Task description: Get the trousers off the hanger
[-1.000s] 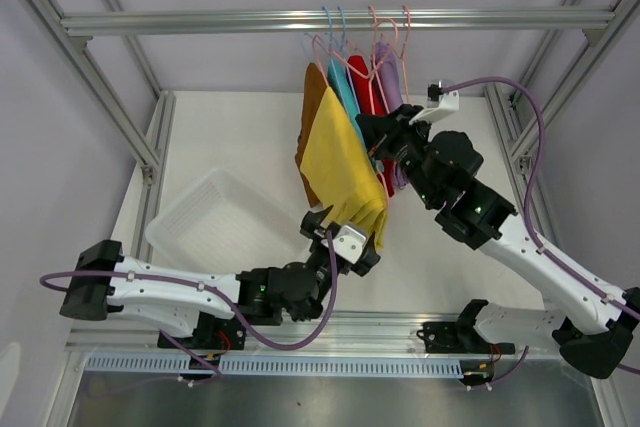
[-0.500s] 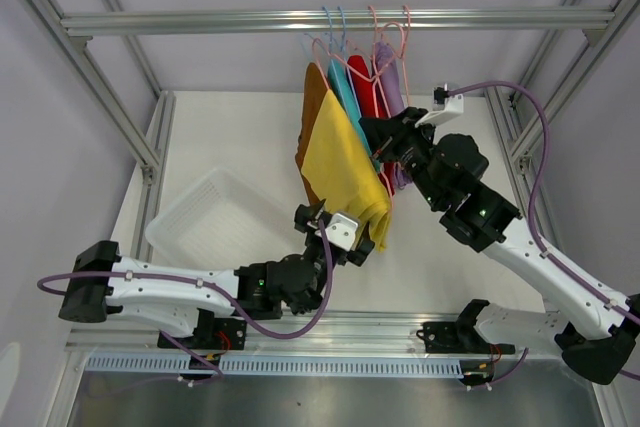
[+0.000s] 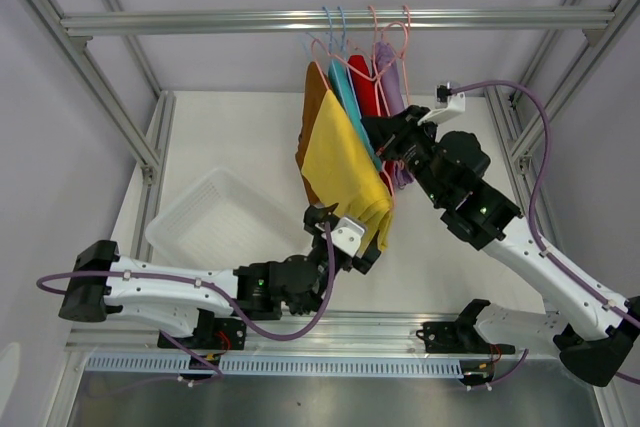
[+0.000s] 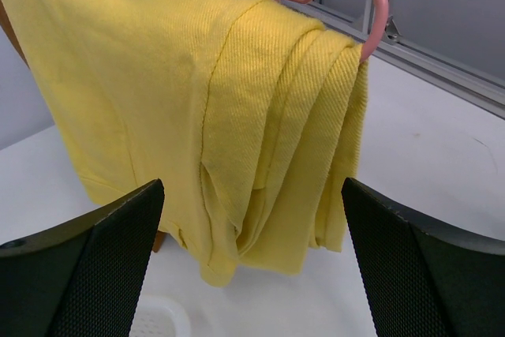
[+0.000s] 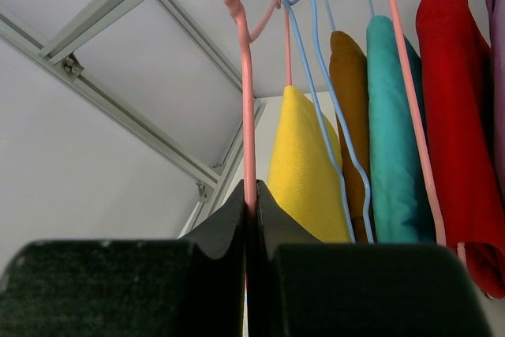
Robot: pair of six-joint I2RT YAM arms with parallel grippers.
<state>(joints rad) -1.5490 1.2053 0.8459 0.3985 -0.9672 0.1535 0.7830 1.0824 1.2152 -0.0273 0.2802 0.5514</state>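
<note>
Five trousers hang from hangers on the rail point(image 3: 340, 20) above the far middle of the tabletop point(image 3: 250, 137): brown point(image 3: 312, 107), yellow point(image 3: 343, 169), teal point(image 3: 345, 97), red point(image 3: 365, 82) and lilac point(image 3: 390, 87). None is off its hanger yet.

The yellow trousers are the ones in hand. They swing out toward the near side, folded over the bar of a pink hanger point(image 5: 246, 116). The right tool point(image 5: 252, 199) is closed on a wire of that pink hanger, pinching it tight between its fingers, which looks like bracing it.

The left tool point(image 3: 340, 230) sits just below the low, near end of the yellow cloth with its fingers spread wide and nothing between them. In its own view the folded edge hangs just ahead, centred in the gap.

So this is the approach to the first grasp. Next, the left tool likely needs to move forward until the thick folds lie between its fingers, close on all the layers, then draw the cloth off the bar's end while the right tool holds the hanger steady. A white basket point(image 3: 215, 222) lies near left, a probable place for the cloth.
</note>
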